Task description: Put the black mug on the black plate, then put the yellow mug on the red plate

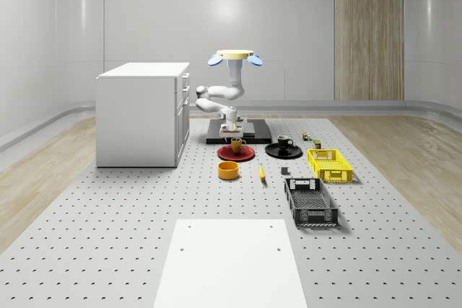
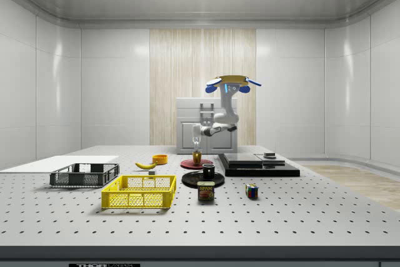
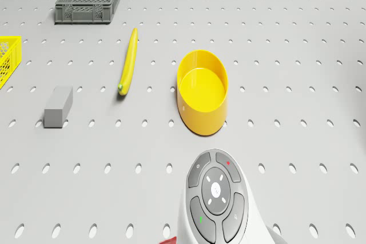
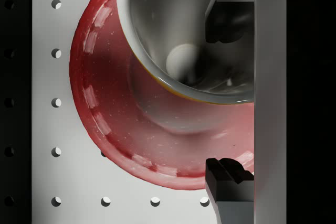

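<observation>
The yellow mug (image 1: 237, 145) stands upright on the red plate (image 1: 236, 154). In the wrist view I look down into the mug (image 4: 178, 35), with the red plate (image 4: 121, 124) under it. My gripper (image 4: 229, 100) is open just above the mug: one fingertip (image 4: 231, 22) sits over the mug's inside, the other (image 4: 228, 174) outside its wall, clear of it. The black mug (image 1: 284, 142) stands on the black plate (image 1: 284, 151), to the whole-scene view's right of the red plate. The drone (image 1: 235, 55) hovers above the black platform (image 1: 240, 131), its arm bent down to the gripper (image 2: 197, 145).
A white cabinet (image 1: 141, 113) stands at the whole-scene view's left. Nearer the front lie a yellow bowl (image 3: 201, 90), a banana (image 3: 128, 61), a grey block (image 3: 58, 106), a yellow basket (image 1: 329, 164) and a dark crate (image 1: 310, 201). A can (image 2: 205, 191) and a cube (image 2: 251, 191) sit beyond the black plate.
</observation>
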